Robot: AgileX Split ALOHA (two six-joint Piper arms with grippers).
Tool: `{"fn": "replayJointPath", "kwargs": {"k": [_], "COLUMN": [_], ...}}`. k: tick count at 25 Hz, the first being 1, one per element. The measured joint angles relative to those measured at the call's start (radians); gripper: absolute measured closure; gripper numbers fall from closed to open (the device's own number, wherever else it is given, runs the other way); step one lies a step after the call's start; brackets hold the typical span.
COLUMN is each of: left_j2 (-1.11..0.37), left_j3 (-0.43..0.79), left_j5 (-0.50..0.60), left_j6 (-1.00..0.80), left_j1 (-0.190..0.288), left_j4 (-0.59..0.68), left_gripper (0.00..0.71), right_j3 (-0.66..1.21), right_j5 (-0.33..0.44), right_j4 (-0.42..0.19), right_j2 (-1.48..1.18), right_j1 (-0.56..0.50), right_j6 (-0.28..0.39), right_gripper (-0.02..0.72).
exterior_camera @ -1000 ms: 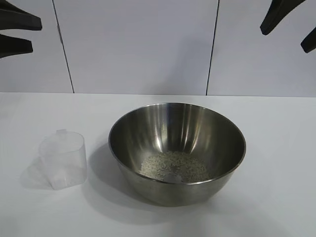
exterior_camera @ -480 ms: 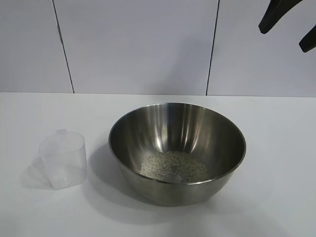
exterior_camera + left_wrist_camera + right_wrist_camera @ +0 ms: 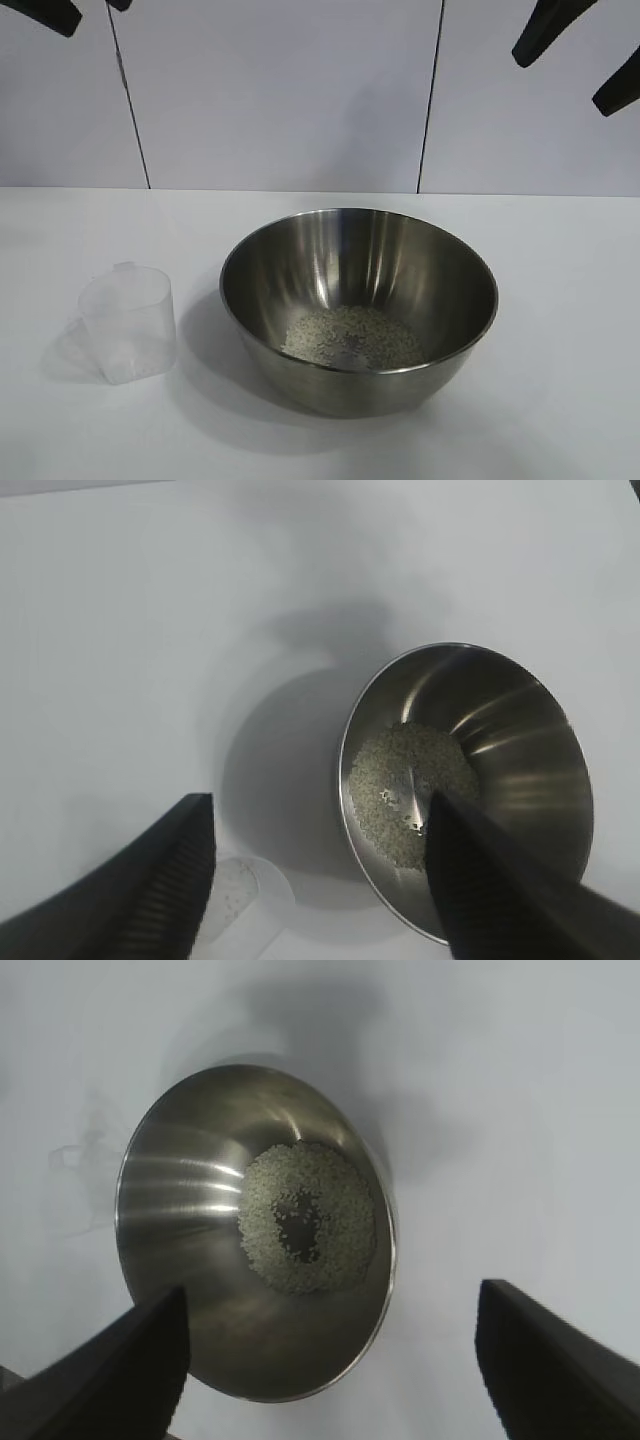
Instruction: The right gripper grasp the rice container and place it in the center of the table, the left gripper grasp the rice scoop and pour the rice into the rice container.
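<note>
Change: Black wedge-fingered left gripper (image 3: 318, 880) had climbed from the exterior view's left edge to its top-left corner; the big steel bowl and the cup had not shifted.
Left gripper: released, jaws spread and empty, high above the white table (image 3: 560, 300), looking down on bowl and cup.
Right gripper: matching black finger pair (image 3: 573, 62) also spread and empty, high at upper right.
Rice container: large round shiny stainless-steel bowl (image 3: 358, 305) stood mid-table, a small heap of white rice grains (image 3: 350, 337) in its bottom.
Rice scoop: small translucent plastic measuring cup (image 3: 130, 325) stood upright just beside the bowl, on the left arm's side, apparently nearly emptied.
Step in hand: pouring looked done, both arms clear; a clean finish meant lifting straight away without clipping cup or bowl rim.
Hard to see: both arms were cropped to fingertips in the exterior view; the scoop's handle was hard to make out, and the left wrist view caught only a sliver of the cup.
</note>
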Motion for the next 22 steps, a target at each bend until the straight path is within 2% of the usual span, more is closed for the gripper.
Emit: {"fn": "replayJointPath", "kwargs": {"k": [10, 15, 22], "left_j2": [0.040, 0.040, 0.041], "left_j3": [0.000, 0.005, 0.098], "left_j5": [0.025, 0.025, -0.016], "left_j6": [-0.090, -0.124, -0.137], "left_j1": [-0.033, -0.079, -0.114], "left_j4": [0.002, -0.002, -0.006], "left_gripper": [0.252, 0.252, 0.252], "right_j3": [0.000, 0.000, 0.000], "right_j5": [-0.003, -0.012, -0.013], "right_j4": [0.010, 0.006, 0.006], "right_j2": [0.000, 0.000, 0.000], "right_j1": [0.130, 0.138, 0.138], "right_j6": [-0.002, -0.002, -0.002], "right_gripper": [0.156, 0.156, 0.156]}}
